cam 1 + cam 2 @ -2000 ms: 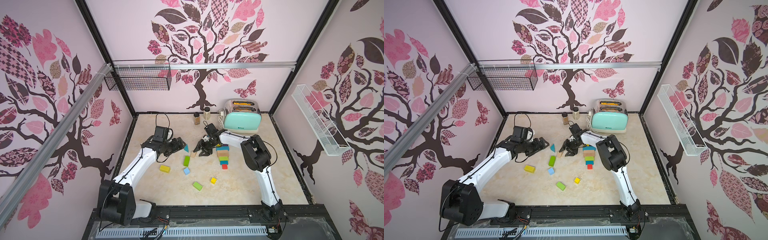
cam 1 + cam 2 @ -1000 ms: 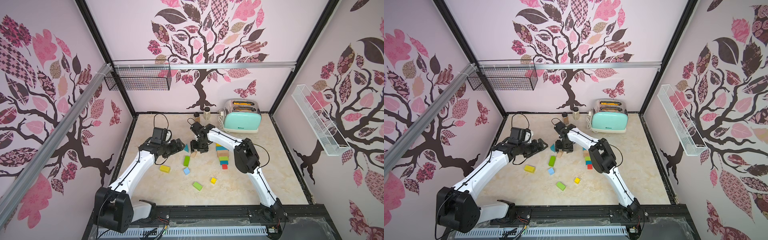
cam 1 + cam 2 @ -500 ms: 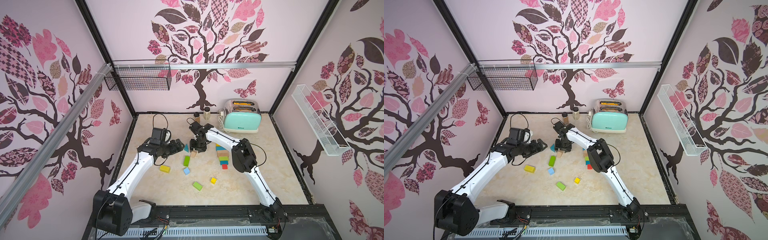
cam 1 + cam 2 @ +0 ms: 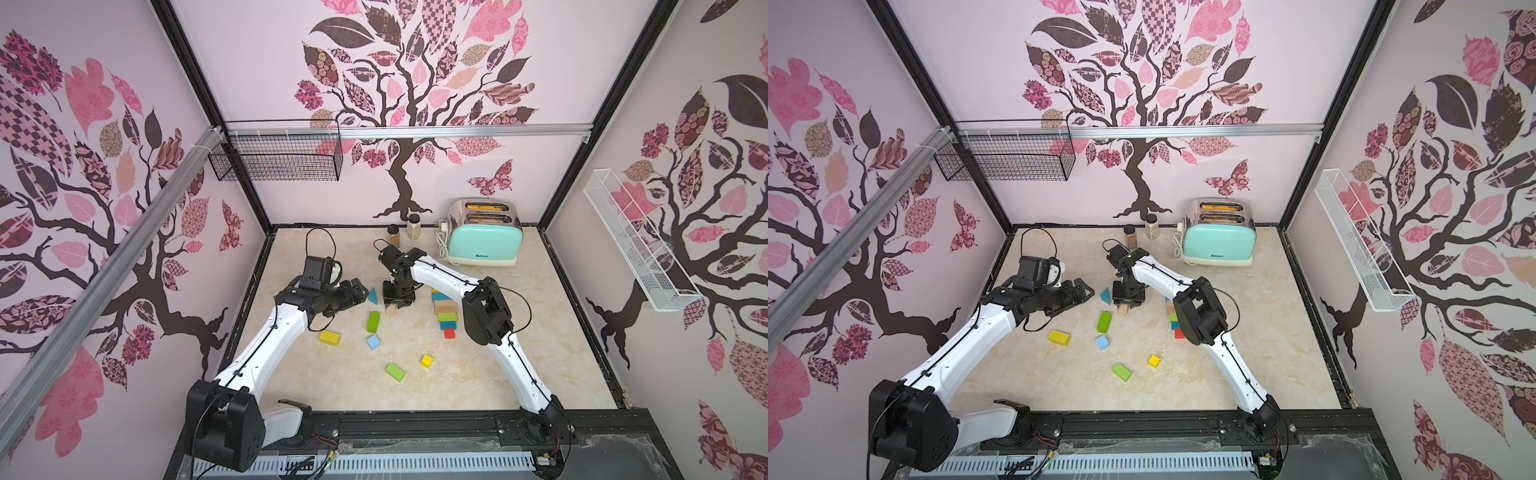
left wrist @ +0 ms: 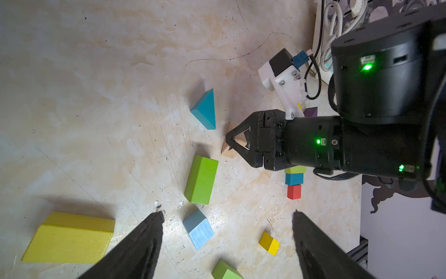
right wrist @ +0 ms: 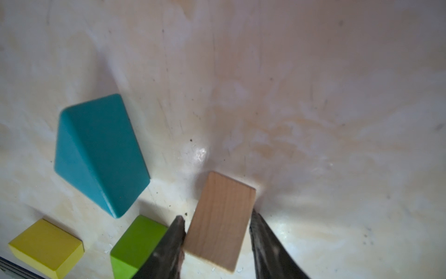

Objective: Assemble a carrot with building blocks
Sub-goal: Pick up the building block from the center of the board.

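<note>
My right gripper points down at a bare wood wedge lying on the table, with a finger against each of its long sides. In a top view that wedge pokes out below the gripper. A teal wedge and a green brick lie close by. To the right is a row of laid blocks that ends in a red cube. My left gripper hangs open and empty above a light blue cube, left of the teal wedge.
Loose on the table are a yellow brick, a small yellow cube and a second green brick. A mint toaster with its cord and two spice jars stand at the back wall.
The right gripper has turned at the wood wedge and narrowed its jaws onto it. The left arm has barely moved.
</note>
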Robot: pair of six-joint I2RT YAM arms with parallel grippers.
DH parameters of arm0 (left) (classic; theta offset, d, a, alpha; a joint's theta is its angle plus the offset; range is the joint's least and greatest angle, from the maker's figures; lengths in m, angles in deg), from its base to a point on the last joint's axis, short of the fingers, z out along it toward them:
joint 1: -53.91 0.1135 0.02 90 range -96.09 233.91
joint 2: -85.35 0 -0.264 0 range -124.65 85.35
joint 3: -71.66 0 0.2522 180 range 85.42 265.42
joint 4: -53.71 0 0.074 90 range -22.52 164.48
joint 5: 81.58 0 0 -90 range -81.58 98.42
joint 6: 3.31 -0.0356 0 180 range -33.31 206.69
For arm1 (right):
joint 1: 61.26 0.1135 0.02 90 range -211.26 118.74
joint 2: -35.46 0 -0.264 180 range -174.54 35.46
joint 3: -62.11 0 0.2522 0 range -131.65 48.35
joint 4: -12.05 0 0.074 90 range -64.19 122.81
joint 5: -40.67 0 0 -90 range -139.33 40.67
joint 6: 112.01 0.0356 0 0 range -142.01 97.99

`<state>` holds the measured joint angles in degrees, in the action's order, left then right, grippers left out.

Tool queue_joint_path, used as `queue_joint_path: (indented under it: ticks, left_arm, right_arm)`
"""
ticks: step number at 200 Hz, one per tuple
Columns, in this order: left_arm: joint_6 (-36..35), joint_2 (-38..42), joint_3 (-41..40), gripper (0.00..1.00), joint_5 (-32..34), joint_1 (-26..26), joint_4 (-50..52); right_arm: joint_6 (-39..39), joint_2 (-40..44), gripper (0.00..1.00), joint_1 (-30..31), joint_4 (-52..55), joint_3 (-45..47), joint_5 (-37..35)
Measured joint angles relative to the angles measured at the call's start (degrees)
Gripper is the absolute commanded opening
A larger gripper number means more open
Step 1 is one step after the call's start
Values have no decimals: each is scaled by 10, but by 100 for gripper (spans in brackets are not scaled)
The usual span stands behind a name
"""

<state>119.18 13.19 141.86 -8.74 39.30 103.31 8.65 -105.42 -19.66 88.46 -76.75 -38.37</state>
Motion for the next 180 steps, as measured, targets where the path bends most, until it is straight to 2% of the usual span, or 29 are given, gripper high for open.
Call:
queue_joint_path:
  ticks: [36, 88, 119, 146, 180]
  left_arm:
    - [0, 0, 0, 88, 0, 0, 0]
    - [0, 0, 0, 88, -5, 0, -1]
    - [0, 0, 0, 86, -24, 0, -5]
    - [1, 0, -1, 85, -56, 1, -18]
    - [7, 1, -28, 84, -105, 1, -64]
  right_arm:
    - [-5, 0, 48, 1, 4, 0, -14]
    - [-20, 6, 27, 1, -3, 6, -22]
    - [-26, 38, 26, -4, -23, 50, -11]
    - [-15, 90, 26, -17, -66, 116, 37]
    - [44, 173, 27, -62, -177, 231, 142]
